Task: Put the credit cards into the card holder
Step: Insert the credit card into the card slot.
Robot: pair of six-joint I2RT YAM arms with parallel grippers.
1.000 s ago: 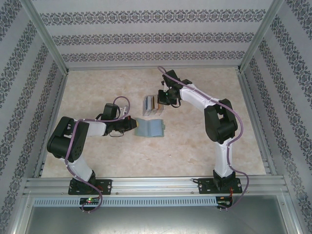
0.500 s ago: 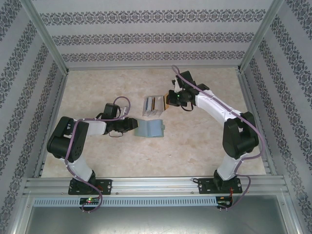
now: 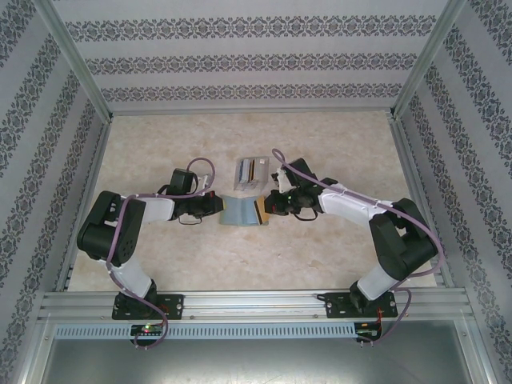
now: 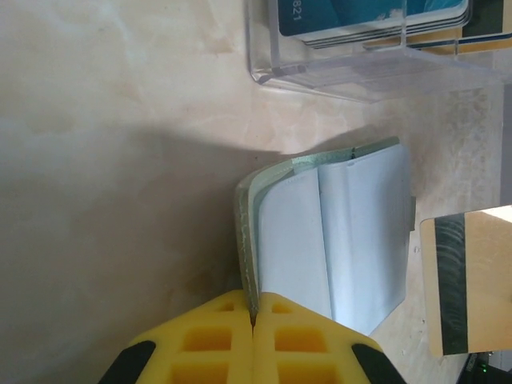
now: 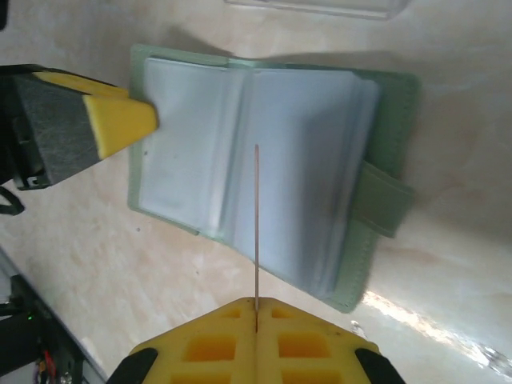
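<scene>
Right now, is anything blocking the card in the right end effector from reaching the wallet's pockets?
Nothing visible does. The card in the right end effector points edge-first at the open blue pockets of the card holder. The left end effector clamps its cover at one side; the clear rack stands beyond.

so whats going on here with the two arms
The left gripper is pinching one flap of the grey-green wallet, propping it open. The right gripper holds a card edge-on over the wallet's light blue pockets; it is not yet slid in. More cards sit in the clear rack just behind the wallet.
</scene>
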